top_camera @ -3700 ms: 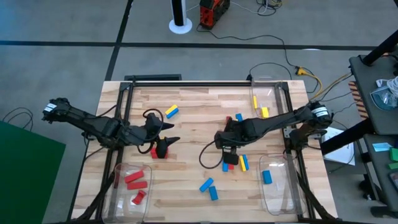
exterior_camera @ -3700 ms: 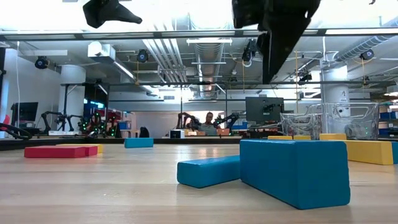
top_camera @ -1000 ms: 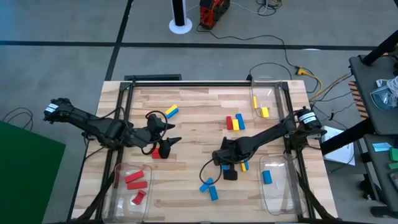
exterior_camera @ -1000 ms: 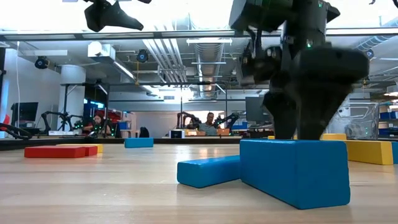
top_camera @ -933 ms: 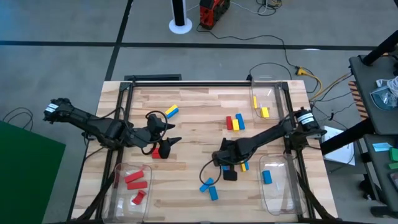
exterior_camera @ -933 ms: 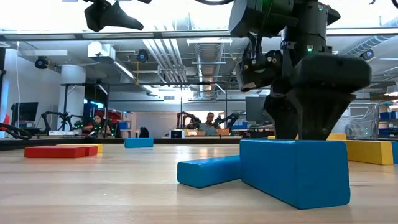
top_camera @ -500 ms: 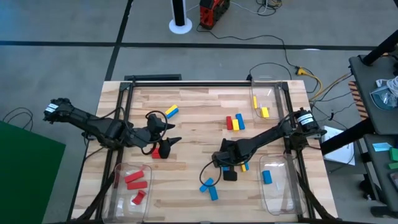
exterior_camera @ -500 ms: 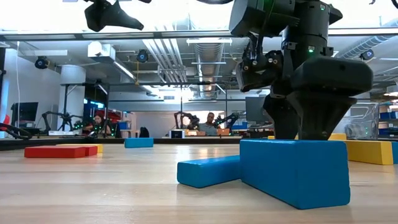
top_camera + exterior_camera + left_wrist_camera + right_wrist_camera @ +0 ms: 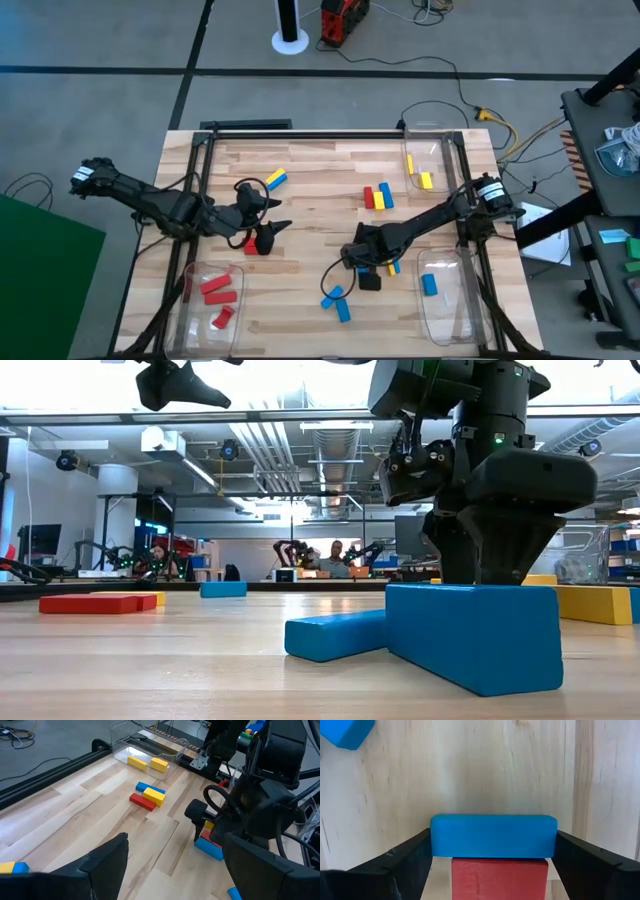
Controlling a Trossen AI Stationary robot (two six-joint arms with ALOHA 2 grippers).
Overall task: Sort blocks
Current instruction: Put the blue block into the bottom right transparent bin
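1. The right gripper (image 9: 366, 272) is low over the wooden table (image 9: 310, 190), toward the right side of the near half. In its wrist view the fingers (image 9: 395, 865) stand spread on either side of a blue block (image 9: 493, 836), closed against its ends and, as far as can be judged, squeezing it.

2. A red block (image 9: 500, 879) lies flush against that blue one, between the same fingers; if they rise now, both colours could lift together and spoil the sort.

3. A yellow block (image 9: 392, 266) lies just beside the gripper and could be nudged as the fingers rise.

4. The left gripper (image 9: 268, 228) hangs open over the left middle of the table, above a red block (image 9: 250, 245).

5. The blocks are smooth, solid-coloured bricks with softly rounded edges, likely to slide on the pale, jointed planks. Loose ones lie across the table: two blue (image 9: 337, 302) near the front edge, a mixed trio (image 9: 376, 195) farther back.

6. Clear, thin-walled bins hold the sorted ones: red (image 9: 216, 290), blue (image 9: 429, 284), yellow (image 9: 421, 176).
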